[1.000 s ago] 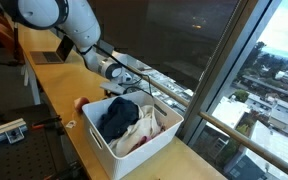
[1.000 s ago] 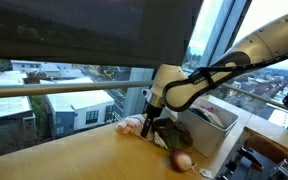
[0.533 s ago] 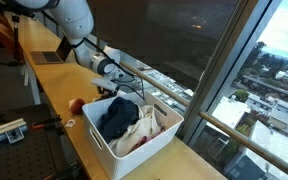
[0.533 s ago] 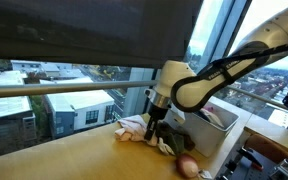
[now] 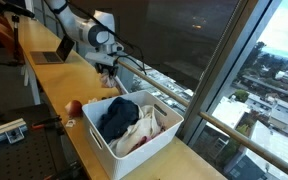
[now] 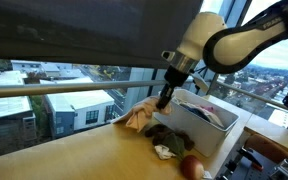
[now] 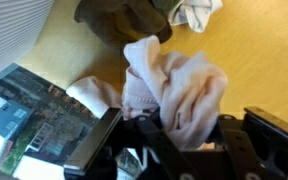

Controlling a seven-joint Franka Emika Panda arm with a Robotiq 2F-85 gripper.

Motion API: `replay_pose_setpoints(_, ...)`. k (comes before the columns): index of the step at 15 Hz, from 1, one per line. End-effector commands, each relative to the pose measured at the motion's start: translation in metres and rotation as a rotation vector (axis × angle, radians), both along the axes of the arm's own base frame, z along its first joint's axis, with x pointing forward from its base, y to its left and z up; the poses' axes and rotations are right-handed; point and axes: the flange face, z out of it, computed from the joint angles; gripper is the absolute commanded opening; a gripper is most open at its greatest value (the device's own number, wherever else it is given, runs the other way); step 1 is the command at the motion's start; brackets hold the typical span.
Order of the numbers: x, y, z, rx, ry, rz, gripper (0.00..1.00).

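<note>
The claw [image 7: 174, 135] is clenched on a pale cream cloth [image 7: 174, 85], a soft, crumpled garment with a ribbed band, possibly a sock. In the wrist view the cloth bunches between the jaws and hangs clear above the wooden surface [image 7: 254, 40]. In an exterior view the cloth [image 6: 139, 117] dangles below the claw [image 6: 164, 99], lifted off the surface, just left of the white bin [image 6: 219, 125] and near the window. In an exterior view the claw [image 5: 108, 70] stands beside the far end of the white bin [image 5: 104, 140].

Beneath it on the surface lie a dark olive garment [image 7: 124, 20] and a small white cloth [image 7: 196, 12]. The bin holds a dark blue garment [image 5: 119, 115] and light clothes [image 5: 149, 128]. A reddish round object [image 5: 74, 106] rests beside the bin. A laptop [image 5: 52, 55] sits further along the surface.

No brand, label or writing is legible on any item.
</note>
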Motion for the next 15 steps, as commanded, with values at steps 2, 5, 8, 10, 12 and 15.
replay_pose_setpoints(2,-0.019,-0.052,0.097,0.013,-0.112,-0.06,0.04)
replay_pose_setpoints(5,-0.023,-0.107,0.148,0.033,-0.178,-0.128,0.04)
replay_pose_setpoints(8,-0.03,-0.175,0.187,0.055,-0.226,-0.199,0.04)
replay_pose_setpoints(10,-0.035,-0.222,0.208,0.067,-0.25,-0.243,0.04)
replay_pose_setpoints(12,-0.04,-0.26,0.226,0.072,-0.266,-0.282,0.04)
replay_pose_setpoints(15,-0.046,-0.296,0.242,0.071,-0.278,-0.32,0.04)
